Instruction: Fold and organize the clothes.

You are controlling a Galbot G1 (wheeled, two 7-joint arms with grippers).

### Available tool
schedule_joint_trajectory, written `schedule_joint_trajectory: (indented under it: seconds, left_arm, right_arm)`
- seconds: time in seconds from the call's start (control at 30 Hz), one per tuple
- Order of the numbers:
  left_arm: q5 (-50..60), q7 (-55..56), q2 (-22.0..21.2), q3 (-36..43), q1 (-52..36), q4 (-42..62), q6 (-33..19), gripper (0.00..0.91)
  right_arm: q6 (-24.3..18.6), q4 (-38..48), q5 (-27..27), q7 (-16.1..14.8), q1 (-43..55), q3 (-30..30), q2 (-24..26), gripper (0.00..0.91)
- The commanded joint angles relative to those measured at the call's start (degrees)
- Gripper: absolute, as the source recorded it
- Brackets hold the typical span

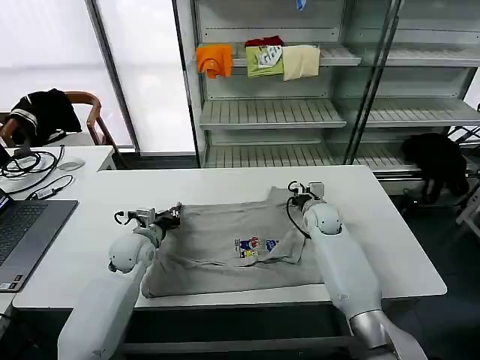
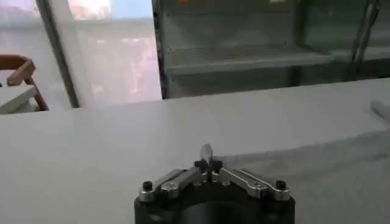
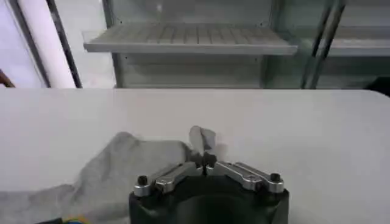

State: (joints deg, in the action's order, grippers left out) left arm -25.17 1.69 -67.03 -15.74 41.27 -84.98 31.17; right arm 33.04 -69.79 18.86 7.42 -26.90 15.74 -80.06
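Note:
The clothes are one light grey T-shirt (image 1: 217, 244) lying on the white table (image 1: 390, 240), its coloured chest print (image 1: 256, 247) facing up. My left gripper (image 1: 172, 214) sits at the shirt's far left corner. In the left wrist view this left gripper (image 2: 208, 162) is shut, with a small tuft of grey cloth (image 2: 206, 151) pinched at its tips. My right gripper (image 1: 298, 193) is at the far right corner. The right wrist view shows that right gripper (image 3: 206, 159) shut on a fold of the T-shirt (image 3: 122, 167), whose edge stands up between the tips.
A laptop (image 1: 22, 236) and cables (image 1: 34, 176) lie on the left desk. Behind the table a metal shelf (image 1: 274, 112) holds orange (image 1: 215, 58), green (image 1: 265, 60) and cream (image 1: 301, 61) folded shirts. Black garments hang on a chair (image 1: 45, 111) and at the right (image 1: 436, 157).

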Motion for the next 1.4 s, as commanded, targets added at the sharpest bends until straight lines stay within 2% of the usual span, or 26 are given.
schedule_joint_trajectory:
  seconds: [0.03, 0.4, 0.67, 0.93, 1.13, 1.4]
  left_arm:
    - [-0.3, 0.2, 0.1, -0.5, 1.1, -7.1, -0.4, 0.01]
    - [0.3, 0.3, 1.7, -3.3, 6.9, -11.8, -0.5, 0.01]
    - [1.7, -0.4, 3.3, -5.0, 12.7, -16.4, -1.2, 0.01]
    - [2.7, -0.7, 3.5, -6.3, 18.5, -20.6, -1.5, 0.01]
    - [4.8, -0.7, 3.1, -6.2, 22.9, -24.0, -1.8, 0.01]
    - [5.1, -1.0, 3.5, -8.2, 25.4, -25.1, -1.8, 0.01]
  right_arm:
    - [0.1, -17.1, 0.7, 0.5, -5.8, 0.6, 2.2, 0.0]
    - [0.1, -27.7, 2.1, 2.3, -14.0, 1.8, 5.4, 0.0]
    - [0.1, -39.0, 2.6, 4.1, -24.3, 4.5, 6.6, 0.0]
    - [0.1, -46.7, 3.0, 5.0, -34.4, 7.4, 8.0, 0.0]
    - [-0.7, -49.6, 2.9, 5.6, -41.8, 9.0, 9.5, 0.0]
    - [-1.3, -48.5, 1.6, 6.6, -45.3, 8.4, 8.6, 0.0]
